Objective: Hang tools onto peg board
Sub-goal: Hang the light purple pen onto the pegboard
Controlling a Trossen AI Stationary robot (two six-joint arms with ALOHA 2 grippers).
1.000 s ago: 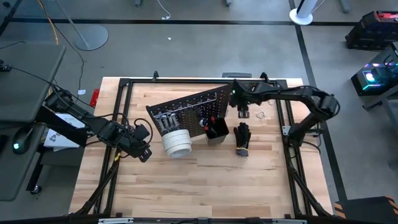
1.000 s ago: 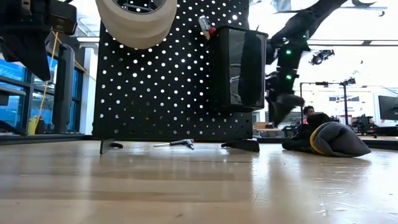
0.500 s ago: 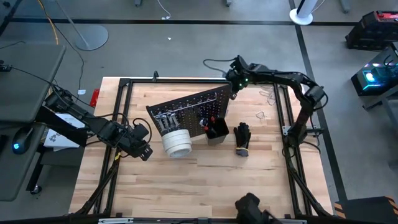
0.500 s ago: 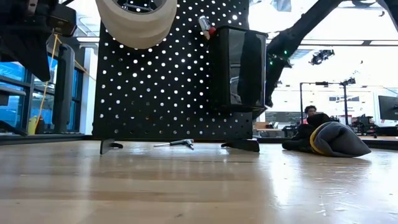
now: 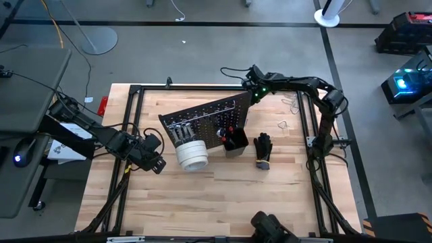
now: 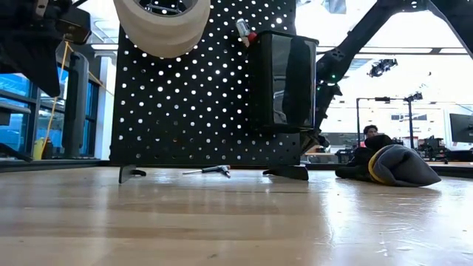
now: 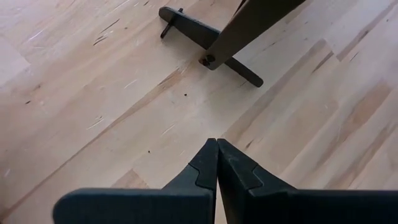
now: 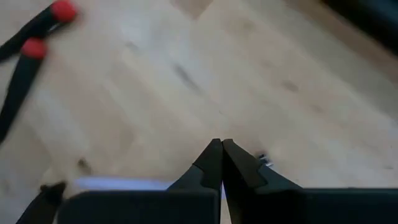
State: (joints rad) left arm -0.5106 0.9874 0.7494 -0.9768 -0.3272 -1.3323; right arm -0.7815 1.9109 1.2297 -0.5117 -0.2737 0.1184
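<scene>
While the peg board (image 5: 206,121) stands upright mid-worktop (image 5: 223,189), the black glove bundle (image 5: 262,150) lies just beside its bin end: soft, light, likely to sag; pinch a bunched fold. Right end effector (image 8: 219,149) pressed together, empty, arm reaching behind the board. Left end effector (image 7: 216,148) likewise shut, low near the tape roll (image 5: 192,154).

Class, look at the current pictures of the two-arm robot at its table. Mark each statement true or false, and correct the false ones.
1. The white tape rolls lie flat on the table. False: they hang at the peg board.
2. The right gripper is shut and holds nothing. True.
3. The black glove bundle hangs on the board. False: it lies on the table.
4. The left gripper is shut, near the board's foot. True.
</scene>
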